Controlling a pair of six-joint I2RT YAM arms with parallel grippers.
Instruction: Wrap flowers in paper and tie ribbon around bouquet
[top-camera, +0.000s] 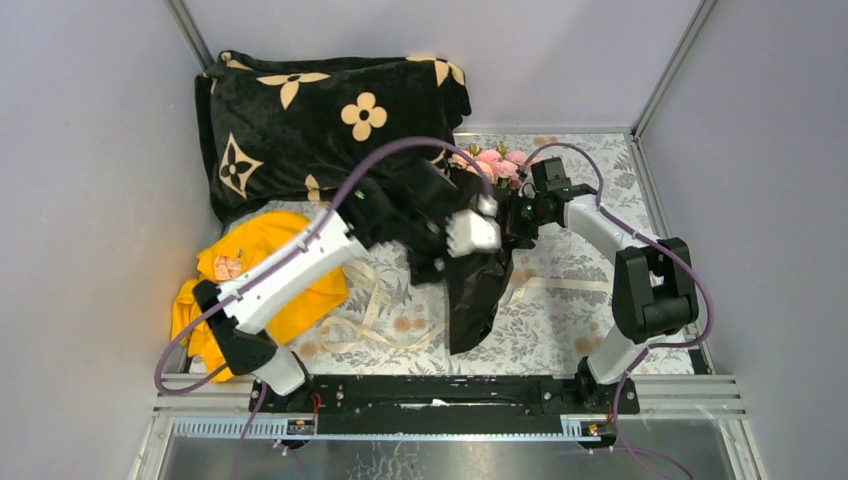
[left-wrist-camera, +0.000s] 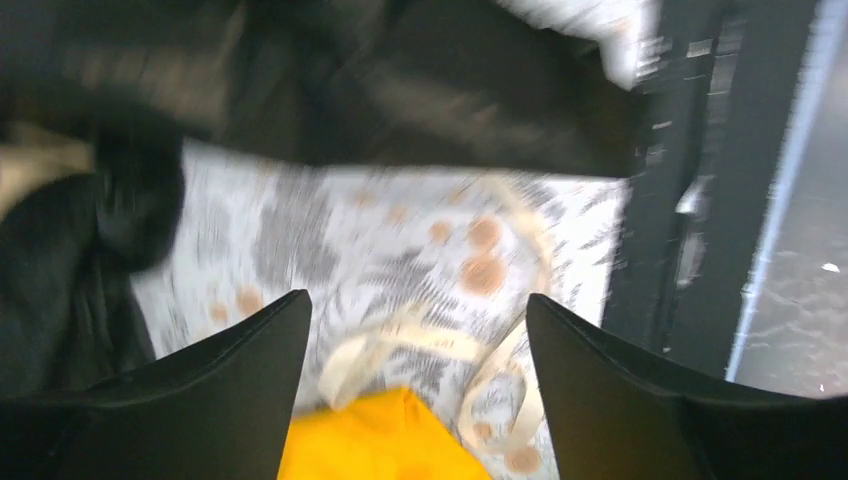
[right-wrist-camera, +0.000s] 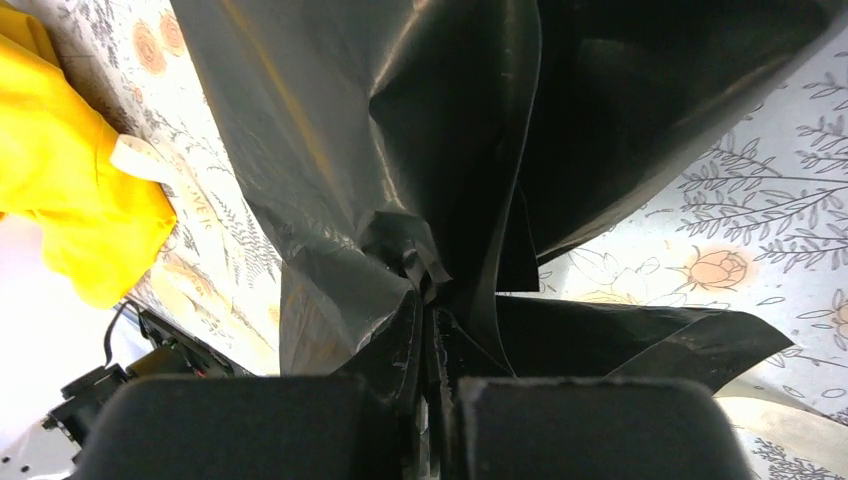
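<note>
The pink flowers (top-camera: 493, 165) poke out at the far end of the crinkled black paper (top-camera: 476, 292), which hangs down toward the near edge as a loose bouquet. My right gripper (top-camera: 512, 215) is shut on a gathered fold of the paper (right-wrist-camera: 400, 150), pinched between its fingertips (right-wrist-camera: 431, 325). My left gripper (top-camera: 427, 266) is beside the paper, open, with nothing between its fingers (left-wrist-camera: 418, 297); this view is blurred. Under it, the cream ribbon (left-wrist-camera: 400, 345) lies in loops on the tablecloth. The ribbon (top-camera: 368, 312) trails out on both sides of the paper.
A black blanket (top-camera: 320, 120) with tan flower marks is heaped at the far left. A yellow cloth (top-camera: 255, 280) lies at the left, partly under my left arm. A floral tablecloth (top-camera: 590, 320) covers the table. The black base rail (top-camera: 440, 392) runs along the near edge.
</note>
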